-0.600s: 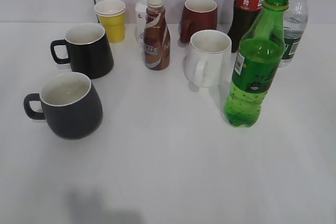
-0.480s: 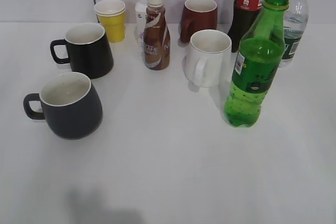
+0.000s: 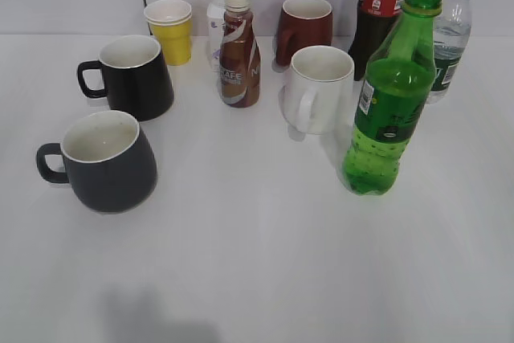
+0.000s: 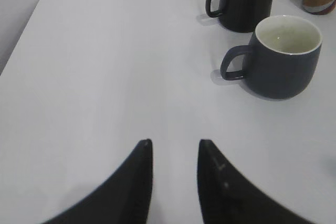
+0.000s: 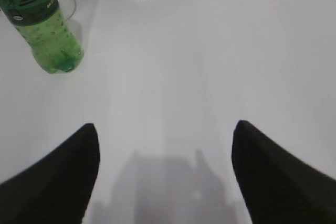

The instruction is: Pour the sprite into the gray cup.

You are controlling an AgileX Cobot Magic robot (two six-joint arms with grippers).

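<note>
The sprite (image 3: 387, 102), a tall green capped bottle, stands upright at the right of the table; its lower part shows in the right wrist view (image 5: 44, 30). The gray cup (image 3: 108, 162), squat with an off-white inside, stands at the front left with its handle to the left; it also shows in the left wrist view (image 4: 283, 56). My left gripper (image 4: 175, 142) is open and empty, well short of the cup. My right gripper (image 5: 165, 125) is wide open and empty, short of the bottle and to its right. Neither gripper shows in the exterior view.
A black mug (image 3: 135, 76), yellow cup (image 3: 170, 30), brown coffee bottle (image 3: 239, 50), white bottle (image 3: 217, 22), dark red mug (image 3: 305, 28), white mug (image 3: 319, 88), cola bottle (image 3: 379, 14) and water bottle (image 3: 450, 38) stand behind on the white table (image 3: 257, 263).
Nothing has visibly moved.
</note>
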